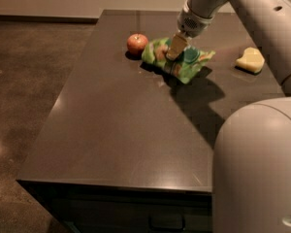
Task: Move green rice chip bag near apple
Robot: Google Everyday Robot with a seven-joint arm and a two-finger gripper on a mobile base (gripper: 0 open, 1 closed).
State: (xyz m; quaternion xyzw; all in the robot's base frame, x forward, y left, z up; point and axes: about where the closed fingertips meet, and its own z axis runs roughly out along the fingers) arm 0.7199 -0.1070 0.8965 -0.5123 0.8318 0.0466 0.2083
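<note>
Toward the far end of the bench (121,130), my hand (175,49) comes down from the upper right and is opening over the green rice chip bag (190,63), its tan fingertips (176,44) just above the crinkled top of the bag close to the dark teal oval logo. The bag lies stretched from left to right, its left end just beside the apple (137,43); whether the two touch I cannot tell. The apple sits upright on the bench to the left of the bag, near the far left edge. Its right end looks a little raised, with a dark shadow spreading under it and toward me across the bench top. My arm (254,18) slants up and away to the right from the wrist above the bag. A pale yellow sponge (250,60) lies well apart from the bag, near the right edge of the bench. My own rounded grey body (257,169) fills the near right corner of the view.
</note>
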